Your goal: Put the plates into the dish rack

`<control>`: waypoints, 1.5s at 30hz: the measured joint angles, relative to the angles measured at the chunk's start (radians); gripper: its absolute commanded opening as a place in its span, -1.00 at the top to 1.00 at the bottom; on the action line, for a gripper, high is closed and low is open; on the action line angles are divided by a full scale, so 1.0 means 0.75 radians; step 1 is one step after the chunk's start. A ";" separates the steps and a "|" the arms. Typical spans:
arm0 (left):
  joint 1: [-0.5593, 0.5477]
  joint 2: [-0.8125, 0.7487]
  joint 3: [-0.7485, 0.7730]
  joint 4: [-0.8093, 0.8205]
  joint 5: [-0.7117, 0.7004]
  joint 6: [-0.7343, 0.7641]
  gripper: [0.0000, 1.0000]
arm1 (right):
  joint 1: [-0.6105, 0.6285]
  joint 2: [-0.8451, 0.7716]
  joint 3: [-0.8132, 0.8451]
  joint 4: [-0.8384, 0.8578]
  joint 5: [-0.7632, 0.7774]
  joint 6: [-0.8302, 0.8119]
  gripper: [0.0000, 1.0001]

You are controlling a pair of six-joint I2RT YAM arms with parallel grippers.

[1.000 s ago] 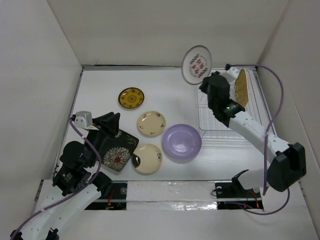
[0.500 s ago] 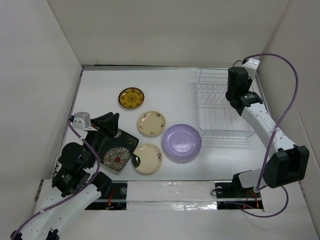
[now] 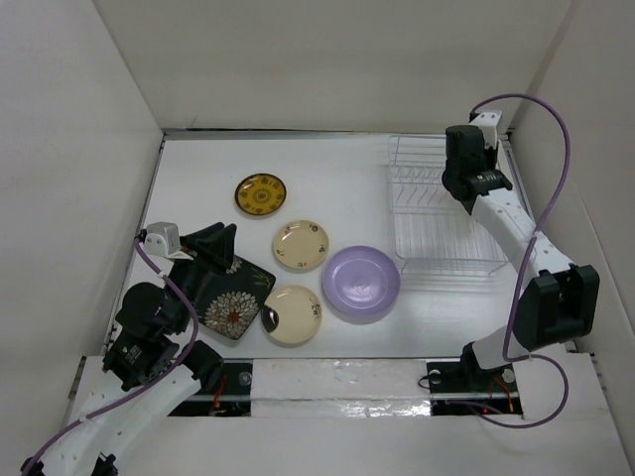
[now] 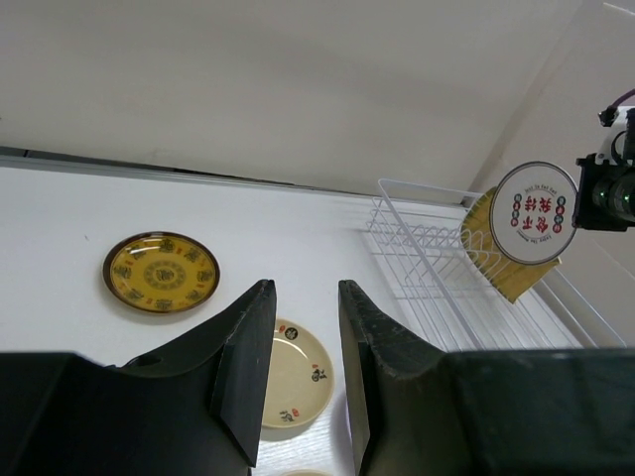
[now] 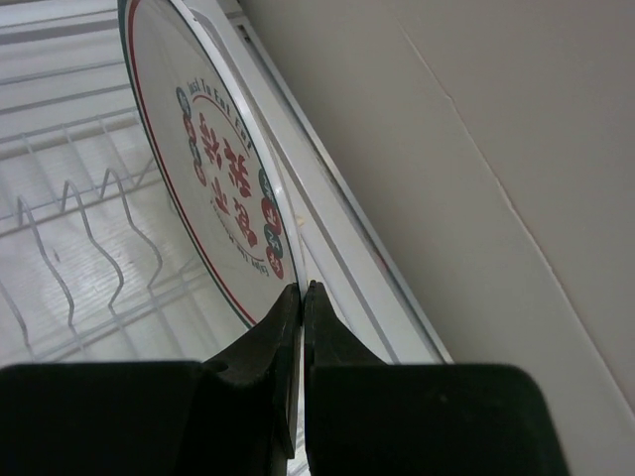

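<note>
My right fingers (image 5: 288,327) are pinched tight on the rim of the white plate with red marks (image 5: 208,188). The plate is up on its edge, in the air over the far end of the dish rack (image 3: 446,223), close to the side wall. In the left wrist view I can see the mustard plate (image 4: 479,233) just behind it, and it looks like it stands in the rack.

My left fingers (image 4: 260,327) have a small gap between them and hold nothing. They hang over the black square plate (image 3: 235,299) at the near left of the desk (image 3: 337,178).

Four more plates lie flat on the desk: the dark-yellow plate (image 3: 260,194) farthest back, a cream plate (image 3: 301,245), another cream plate (image 3: 293,315) nearer to me, and the big lavender plate (image 3: 361,282) just beside the rack.
</note>
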 measured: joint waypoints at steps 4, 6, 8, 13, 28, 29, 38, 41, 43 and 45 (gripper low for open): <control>0.000 0.000 0.000 0.000 -0.004 0.000 0.42 | -0.013 0.066 0.034 -0.004 0.028 -0.032 1.00; 0.000 0.000 0.000 0.000 -0.009 0.000 0.42 | -0.017 0.113 0.048 -0.001 0.044 -0.049 1.00; 0.000 0.000 0.000 0.000 -0.012 0.000 0.42 | -0.025 0.152 0.051 -0.003 0.053 -0.061 1.00; 0.000 0.000 0.000 0.000 -0.015 0.001 0.42 | -0.038 0.205 0.063 -0.005 0.047 -0.083 1.00; 0.000 0.007 0.000 0.000 -0.021 0.001 0.42 | -0.161 0.227 -0.010 0.003 -0.258 0.153 0.12; 0.000 0.008 0.000 -0.001 -0.021 0.001 0.42 | -0.161 0.223 -0.010 0.003 -0.273 0.177 0.01; 0.000 0.031 0.000 -0.001 -0.021 0.001 0.42 | -0.067 -0.091 -0.116 0.013 -0.413 0.313 -0.09; 0.000 0.031 0.000 -0.001 -0.020 0.001 0.43 | 0.037 -0.305 -0.218 0.036 -0.478 0.364 1.00; 0.000 0.030 0.000 -0.001 -0.019 0.001 0.60 | 0.125 -0.470 -0.316 0.040 -0.546 0.430 1.00; 0.000 0.027 0.000 0.000 -0.017 -0.005 0.93 | 0.225 -0.631 -0.450 0.063 -0.627 0.515 1.00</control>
